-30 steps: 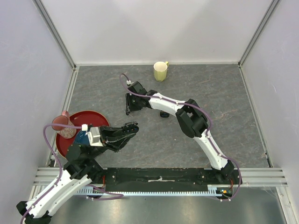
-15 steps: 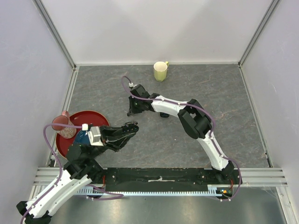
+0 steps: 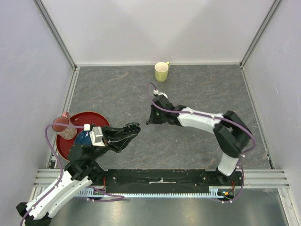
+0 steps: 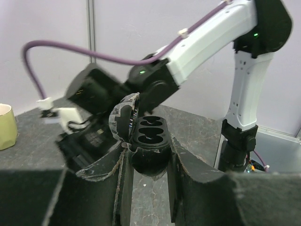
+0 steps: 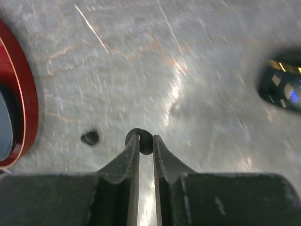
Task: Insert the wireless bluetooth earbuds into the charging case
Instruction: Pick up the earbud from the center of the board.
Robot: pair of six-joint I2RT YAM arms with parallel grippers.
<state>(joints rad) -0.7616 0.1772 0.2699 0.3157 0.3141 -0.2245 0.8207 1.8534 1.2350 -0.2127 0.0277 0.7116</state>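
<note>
My left gripper (image 3: 132, 128) is shut on an open black charging case (image 4: 149, 137), held above the table with its lid up at the left. Both sockets look empty. My right gripper (image 5: 146, 139) is shut on one tiny black earbud (image 5: 146, 147), pinched at the fingertips above the grey table. In the top view the right gripper (image 3: 151, 120) is a short way right of the held case. A second earbud (image 5: 89, 137) lies loose on the table to the left of the right fingers. The other earbuds are out of view.
A second black case (image 5: 284, 89) lies on the table at the right of the right wrist view. A red plate (image 3: 96, 117) with a blue object sits at the left, a pink cup (image 3: 61, 123) at its edge. A yellow-green mug (image 3: 161, 71) stands at the back.
My right gripper has swung right and nearer with the earbud, and the arm's elbow has moved far to the right. My left arm and the held case have stayed put.
</note>
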